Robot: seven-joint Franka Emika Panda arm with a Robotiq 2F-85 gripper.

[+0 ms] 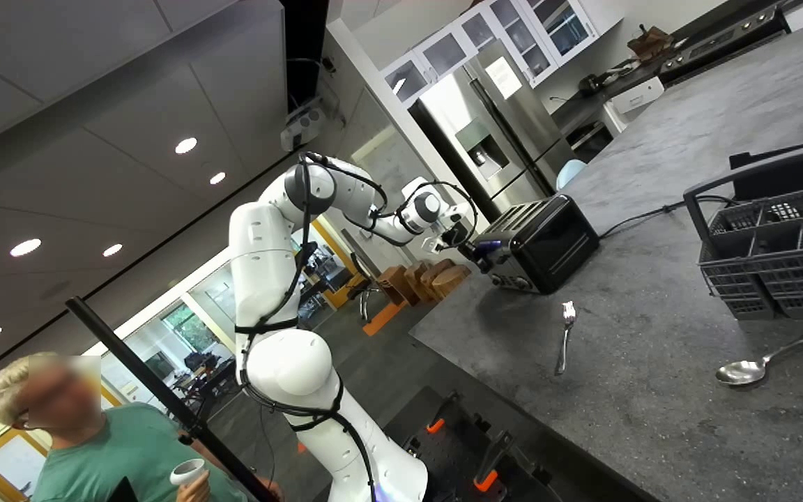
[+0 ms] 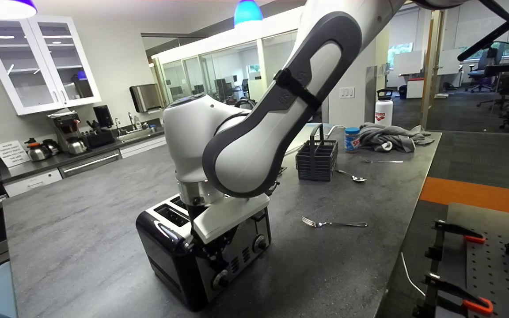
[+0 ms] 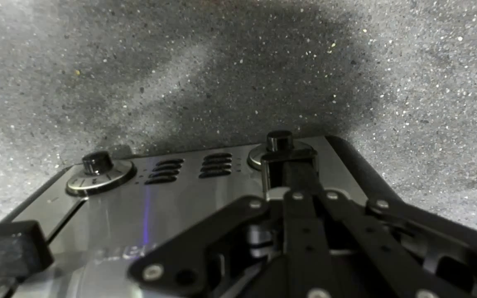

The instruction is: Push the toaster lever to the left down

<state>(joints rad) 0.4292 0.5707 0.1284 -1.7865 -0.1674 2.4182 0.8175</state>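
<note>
The toaster [image 1: 558,244] is black with a silvery-grey slotted top. It stands on the grey counter in both exterior views [image 2: 166,251]. In the wrist view its steel front panel [image 3: 197,203] shows two round knobs and, at lower left, a black lever [image 3: 10,250] on a slot, apart from my gripper. My gripper [image 3: 291,165] is shut, its fingers together in front of the panel, right above the right-hand knob [image 3: 280,141]. In an exterior view the gripper [image 2: 217,260] points down at the toaster's near front, close to a knob. The lever behind the fingers is hidden; contact cannot be told.
A fork [image 1: 565,341] lies on the counter in front of the toaster. A spoon [image 1: 743,371] and a dark wire basket [image 1: 778,244] are farther along. A black cord [image 1: 642,217] runs behind the toaster. The counter edge [image 1: 475,373] is near the arm.
</note>
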